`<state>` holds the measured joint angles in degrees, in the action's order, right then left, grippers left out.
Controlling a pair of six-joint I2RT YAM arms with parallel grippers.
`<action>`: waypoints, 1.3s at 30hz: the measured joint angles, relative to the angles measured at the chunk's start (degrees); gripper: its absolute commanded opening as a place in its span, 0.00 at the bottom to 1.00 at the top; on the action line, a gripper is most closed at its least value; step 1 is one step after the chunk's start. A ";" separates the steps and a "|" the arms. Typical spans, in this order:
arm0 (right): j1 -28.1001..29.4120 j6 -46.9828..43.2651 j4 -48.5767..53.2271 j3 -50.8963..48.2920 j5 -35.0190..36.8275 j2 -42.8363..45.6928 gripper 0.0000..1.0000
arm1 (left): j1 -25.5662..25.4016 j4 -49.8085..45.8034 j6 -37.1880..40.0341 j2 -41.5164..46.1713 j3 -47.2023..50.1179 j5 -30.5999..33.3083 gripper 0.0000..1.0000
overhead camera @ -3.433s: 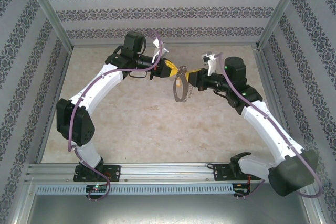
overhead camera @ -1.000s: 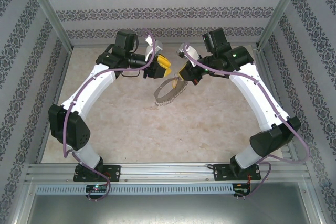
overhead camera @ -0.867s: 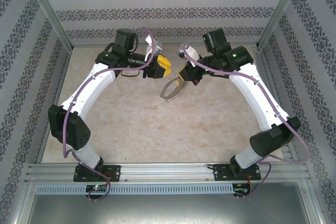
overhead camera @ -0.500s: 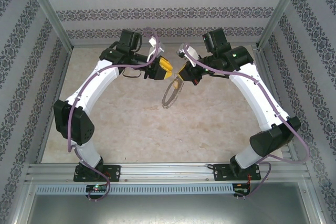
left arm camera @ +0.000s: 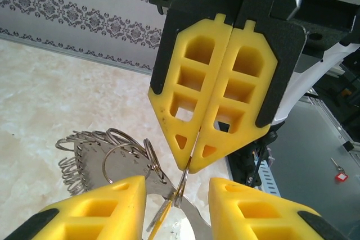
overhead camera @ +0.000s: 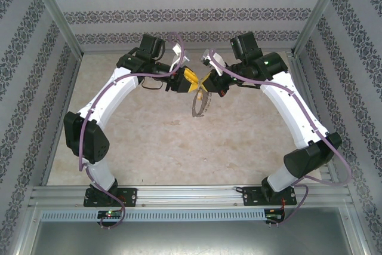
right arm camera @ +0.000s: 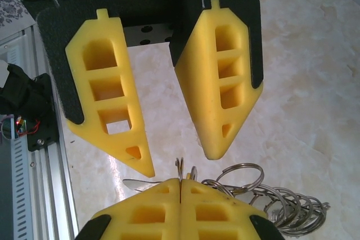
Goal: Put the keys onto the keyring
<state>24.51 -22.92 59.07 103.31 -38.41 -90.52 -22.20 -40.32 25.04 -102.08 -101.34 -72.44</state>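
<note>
Keyring (left arm camera: 121,161) is pinched at its edge in the fully closed right fingers (left arm camera: 225,111) and hung over the desk (overhead camera: 155,135), while the left fingers (left arm camera: 95,209) are parted around that pinch, nothing gripped.

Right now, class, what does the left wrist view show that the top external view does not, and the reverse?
Left wrist adds: the right hand pinching the keyring by its wire, fingertips pressed together. Top external adds: the left arm and right arm whole, arching inward above the table. Shared: the left hand, open, facing the held keyring.
</note>
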 measured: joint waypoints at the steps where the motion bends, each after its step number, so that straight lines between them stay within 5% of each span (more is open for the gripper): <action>1: 0.00 0.00 -0.09 0.04 -0.02 -0.02 0.00 | 0.00 -0.04 0.07 0.00 -0.07 0.00 0.33; 17: 0.02 0.00 -0.20 0.20 -0.02 -0.61 0.00 | -1.01 -3.30 1.86 -1.66 -2.56 -0.68 0.27; 26: 0.00 0.02 0.02 0.20 0.00 -0.61 0.00 | -0.96 -4.26 2.82 -2.14 -2.56 -0.42 0.00; 32: -0.02 0.28 -0.09 0.20 0.02 -0.61 0.01 | -0.94 -3.82 2.45 -2.14 -2.51 -0.37 0.00; 36: -0.90 2.43 -2.29 -1.09 0.31 -0.02 0.32 | -0.98 -0.31 0.55 -1.86 -1.09 -0.46 0.00; 39: -2.21 5.03 -7.10 -4.35 0.04 2.01 0.41 | -1.33 2.36 -1.09 -1.42 0.94 0.11 0.00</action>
<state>22.31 -17.89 51.96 98.96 -38.37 -88.51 -23.53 -37.95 23.94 -103.50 -100.40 -72.34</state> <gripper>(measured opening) 0.378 0.048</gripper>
